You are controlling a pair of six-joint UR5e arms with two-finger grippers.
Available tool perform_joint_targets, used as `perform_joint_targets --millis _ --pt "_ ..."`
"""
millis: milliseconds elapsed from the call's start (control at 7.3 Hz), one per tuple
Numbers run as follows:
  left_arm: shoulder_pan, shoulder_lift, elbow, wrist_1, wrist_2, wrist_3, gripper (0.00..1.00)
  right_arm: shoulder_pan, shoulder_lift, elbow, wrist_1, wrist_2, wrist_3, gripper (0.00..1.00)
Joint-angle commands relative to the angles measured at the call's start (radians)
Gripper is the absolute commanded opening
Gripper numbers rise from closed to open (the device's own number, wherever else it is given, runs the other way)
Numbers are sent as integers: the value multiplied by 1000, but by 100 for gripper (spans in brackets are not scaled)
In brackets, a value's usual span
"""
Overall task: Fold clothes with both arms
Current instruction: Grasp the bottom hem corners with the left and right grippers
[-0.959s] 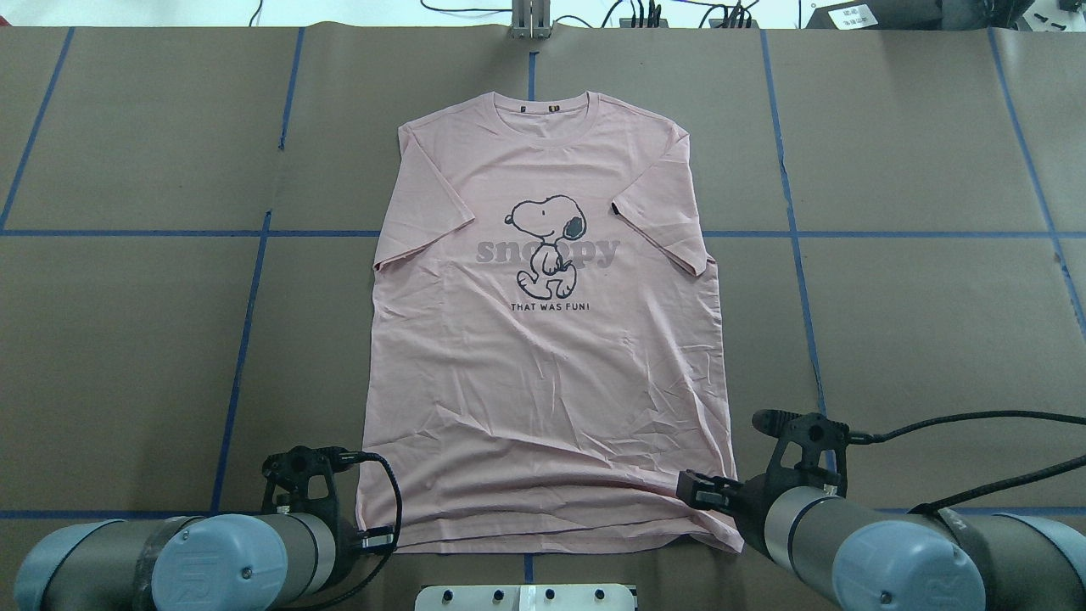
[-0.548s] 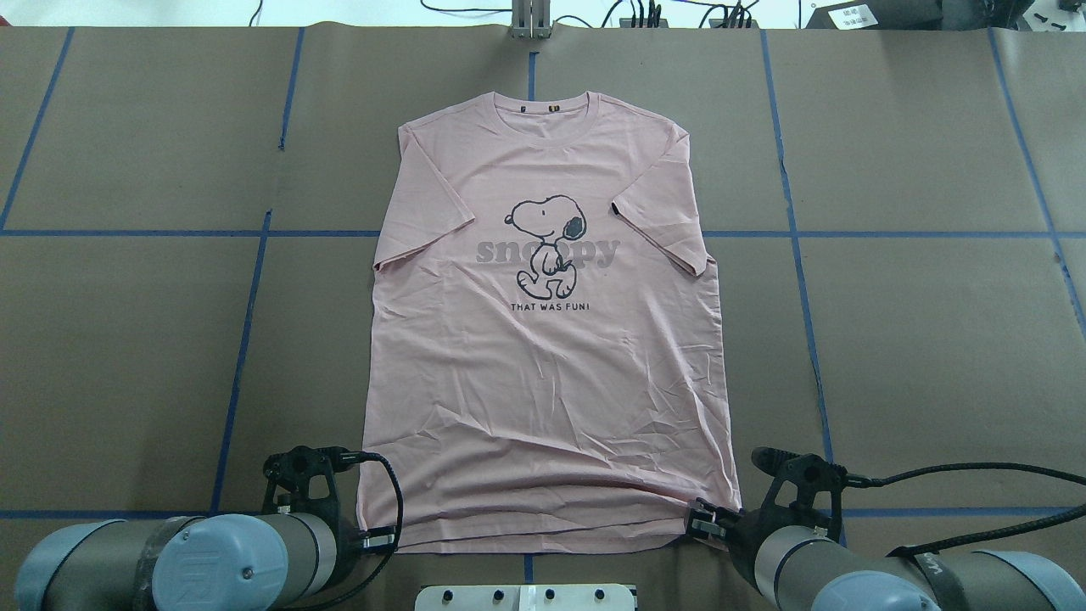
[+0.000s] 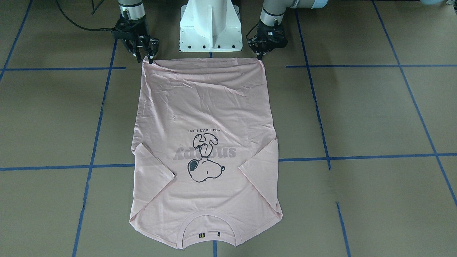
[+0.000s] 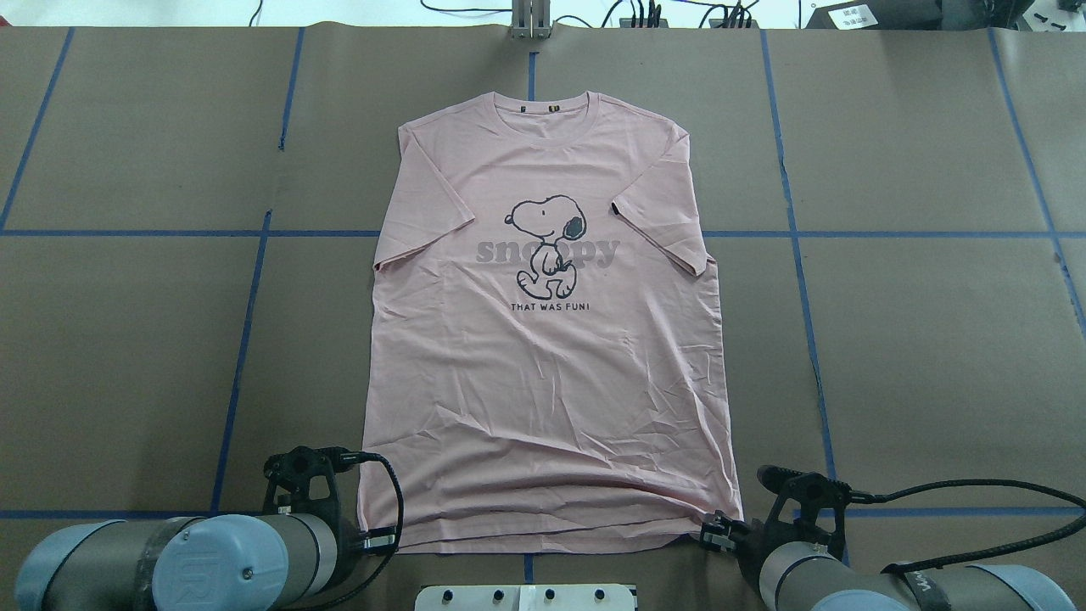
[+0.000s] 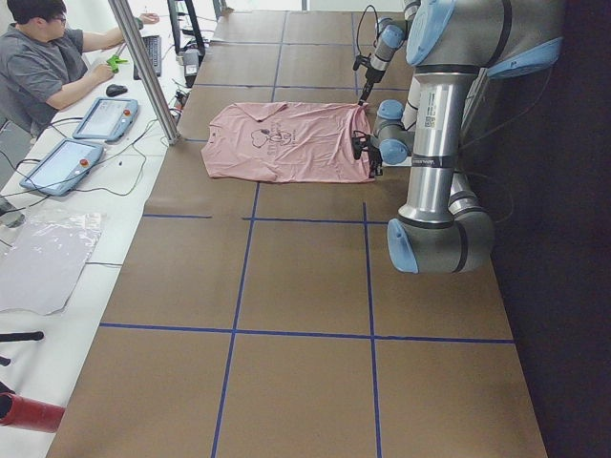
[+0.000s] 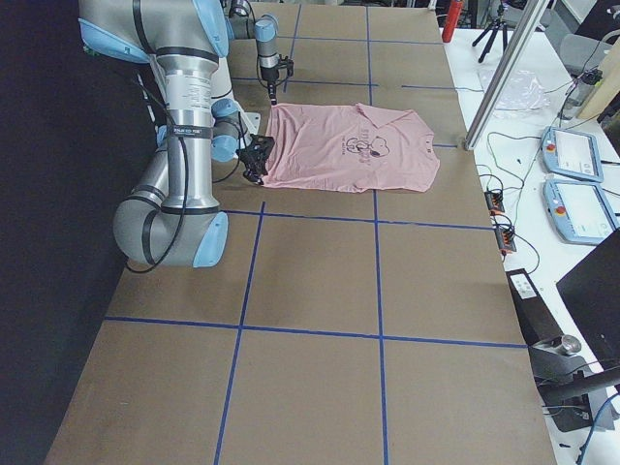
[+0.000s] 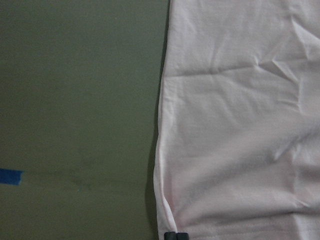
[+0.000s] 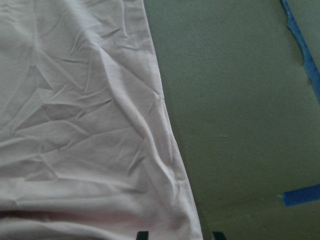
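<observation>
On T-shirt (image 4: 547,365): "THAT WAS FUN!"

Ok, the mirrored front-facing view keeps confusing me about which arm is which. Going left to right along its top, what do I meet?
right gripper → white pedestal base → left gripper. The T-shirt has its hem just below them, running from one gripper to the other.

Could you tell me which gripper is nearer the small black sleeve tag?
Right: right gripper at the hem corner on the sleeve tag side, left gripper at the opposite corner.
</observation>
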Motion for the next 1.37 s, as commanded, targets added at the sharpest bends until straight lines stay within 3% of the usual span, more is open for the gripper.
perform_joint_targets --millis 0,137,274,411,959,1233 --pt "1 -1 -3 -2 0 -2 0 -16 -1 -8 3 -17 19 53" --pt "1 -1 -6 0 0 0 0 -21 0 -10 3 -23 25 51" --pt "1 -1 -7 0 0 -2 0 -24 1 -10 4 -34 37 29" --pt "1 -1 -10 0 0 -2 0 -24 1 -10 6 -36 68 0" --pt "1 -19 -19 1 -2 0 0 -20 1 11 8 -34 63 0" --pt "-13 -16 -207 108 -14 14 0 -15 -48 178 -9 -7 56 0"
